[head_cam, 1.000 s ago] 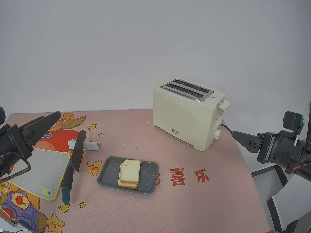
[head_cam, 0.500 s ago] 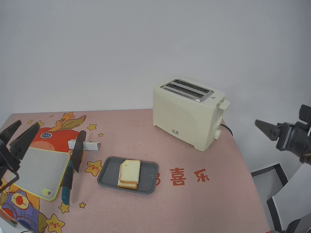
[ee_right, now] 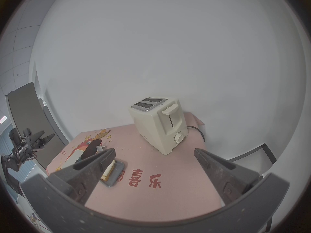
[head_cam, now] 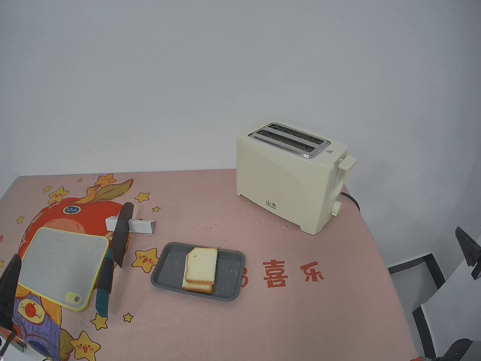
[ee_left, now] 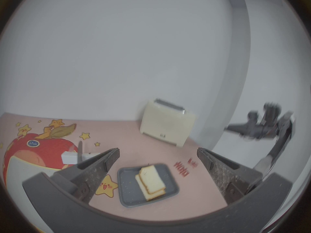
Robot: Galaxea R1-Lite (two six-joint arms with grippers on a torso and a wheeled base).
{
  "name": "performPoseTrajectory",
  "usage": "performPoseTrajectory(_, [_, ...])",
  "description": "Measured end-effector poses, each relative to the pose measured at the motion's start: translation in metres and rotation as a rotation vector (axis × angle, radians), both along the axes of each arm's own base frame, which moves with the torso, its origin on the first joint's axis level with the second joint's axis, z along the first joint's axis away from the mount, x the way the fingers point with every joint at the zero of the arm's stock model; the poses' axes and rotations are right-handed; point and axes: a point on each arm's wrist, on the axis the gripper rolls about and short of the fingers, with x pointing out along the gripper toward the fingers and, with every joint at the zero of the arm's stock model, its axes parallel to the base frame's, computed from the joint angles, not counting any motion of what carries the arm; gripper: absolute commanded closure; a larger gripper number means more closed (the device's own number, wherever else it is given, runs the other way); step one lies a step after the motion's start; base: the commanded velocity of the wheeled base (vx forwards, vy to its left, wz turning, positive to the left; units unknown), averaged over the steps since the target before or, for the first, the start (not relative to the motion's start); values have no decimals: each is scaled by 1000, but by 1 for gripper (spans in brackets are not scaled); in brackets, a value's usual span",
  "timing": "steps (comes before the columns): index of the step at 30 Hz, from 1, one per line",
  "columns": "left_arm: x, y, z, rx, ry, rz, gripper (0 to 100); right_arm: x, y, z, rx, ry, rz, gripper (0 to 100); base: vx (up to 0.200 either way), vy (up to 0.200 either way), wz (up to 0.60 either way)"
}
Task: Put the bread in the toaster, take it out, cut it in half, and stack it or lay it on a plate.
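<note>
Two pale bread halves (head_cam: pixel 201 269) lie stacked on a grey plate (head_cam: pixel 168 271) at the table's front middle. The cream toaster (head_cam: pixel 293 176) stands behind and to the right, both slots empty, lever up. My left gripper (ee_left: pixel 157 151) is open and holds nothing; it is held high by the table's front left corner, one finger (head_cam: pixel 9 289) showing. My right gripper (ee_right: pixel 155 151) is open too, off the table's right side, a finger (head_cam: pixel 470 250) at the frame's edge. From the left wrist, the bread (ee_left: pixel 150 182), plate (ee_left: pixel 128 185) and toaster (ee_left: pixel 167 123) lie beyond the fingers.
A knife (head_cam: pixel 112 256) with a teal handle leans its dark blade on a small white rest (head_cam: pixel 131 225). A yellow-rimmed cutting board (head_cam: pixel 60 266) lies left of it. The toaster's cord (head_cam: pixel 351 200) runs off the right table edge.
Both arms have pulled back from over the table: the left drew back to the view's lower left corner, the right withdrew to the right edge. Bread, plate, knife and toaster stayed put.
</note>
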Motion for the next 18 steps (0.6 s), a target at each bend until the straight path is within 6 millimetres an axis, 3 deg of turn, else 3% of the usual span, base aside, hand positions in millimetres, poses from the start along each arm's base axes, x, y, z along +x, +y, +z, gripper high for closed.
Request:
performPoseTrajectory(7, [-22, 8, -32, 31, -4, 57, 0, -33, -10, -41, -49, -48, -13, 0, 0, 0, 0])
performPoseTrajectory(13, [-19, 7, -67, 102, 36, 63, 0, -51, -12, -78, -63, -1, 63, 0, 0, 0, 0])
performPoseTrajectory(18, [-15, 6, -88, 159, 48, 39, 0, -59, -9, -87, -28, -20, 211, 0, 0, 0, 0])
